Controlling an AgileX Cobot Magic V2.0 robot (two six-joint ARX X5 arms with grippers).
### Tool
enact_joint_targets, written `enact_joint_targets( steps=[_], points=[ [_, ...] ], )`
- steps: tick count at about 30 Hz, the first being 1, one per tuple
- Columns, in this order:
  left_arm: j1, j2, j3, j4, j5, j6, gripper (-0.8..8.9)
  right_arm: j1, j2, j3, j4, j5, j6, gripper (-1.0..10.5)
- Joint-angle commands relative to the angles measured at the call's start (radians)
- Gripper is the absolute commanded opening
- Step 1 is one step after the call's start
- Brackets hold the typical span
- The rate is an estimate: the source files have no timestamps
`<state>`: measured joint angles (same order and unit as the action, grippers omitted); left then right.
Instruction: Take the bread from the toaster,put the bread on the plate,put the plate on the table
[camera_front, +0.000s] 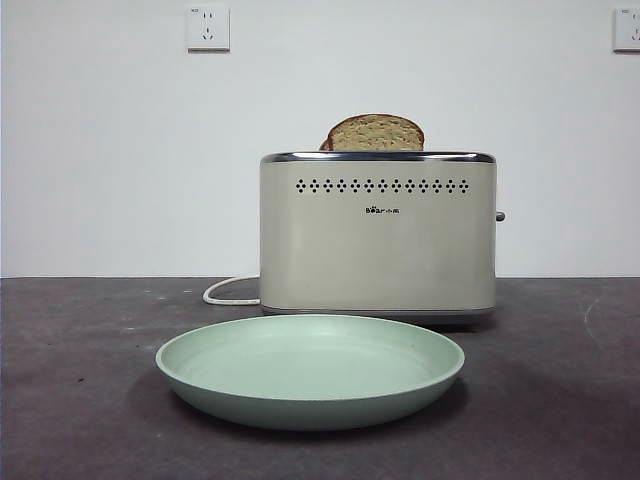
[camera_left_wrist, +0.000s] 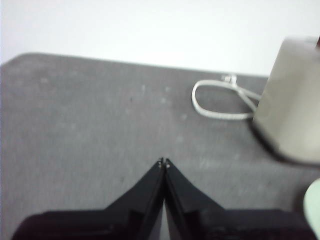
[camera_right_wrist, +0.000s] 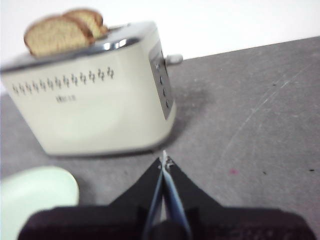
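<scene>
Nearest the front camera, the mint-green plate lies flat on the dark worktop, with bare surface open on both sides of it. Just behind it stands the cream toaster, its long side facing us and its white cord looping out at the left. The bread stands upright in a slot, its brown domed top and speckled crumb showing above the chrome rim, broad face along the toaster's length. A second slice sits right behind it. The left end effector hovers over bare worktop, jaws pressed together, off the toaster's cord end. The right end effector hangs near the toaster's lever end, jaws together, holding nothing.
</scene>
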<state>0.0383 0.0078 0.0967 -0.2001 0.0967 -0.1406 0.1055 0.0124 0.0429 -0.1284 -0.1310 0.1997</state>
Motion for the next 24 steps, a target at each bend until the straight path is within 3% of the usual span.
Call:
enact_joint_targets(
  steps=[1, 9, 16, 24],
  points=[
    [0.003, 0.01, 0.075, -0.02, 0.029, -0.02, -0.06, 0.003, 0.023, 0.053, 0.012, -0.004, 0.093, -0.1],
    [0.003, 0.14, 0.298, -0.117, 0.177, -0.092, -0.06, 0.003, 0.212, 0.282, -0.114, -0.086, 0.105, -0.1],
    [0.003, 0.316, 0.503, -0.259, 0.41, -0.065, -0.06, 0.003, 0.433, 0.56, -0.358, -0.225, -0.053, -0.1],
    [0.002, 0.441, 0.678, -0.436, 0.554, -0.003, -0.06, 0.003, 0.62, 0.842, -0.666, -0.404, -0.232, -0.1]
  ],
)
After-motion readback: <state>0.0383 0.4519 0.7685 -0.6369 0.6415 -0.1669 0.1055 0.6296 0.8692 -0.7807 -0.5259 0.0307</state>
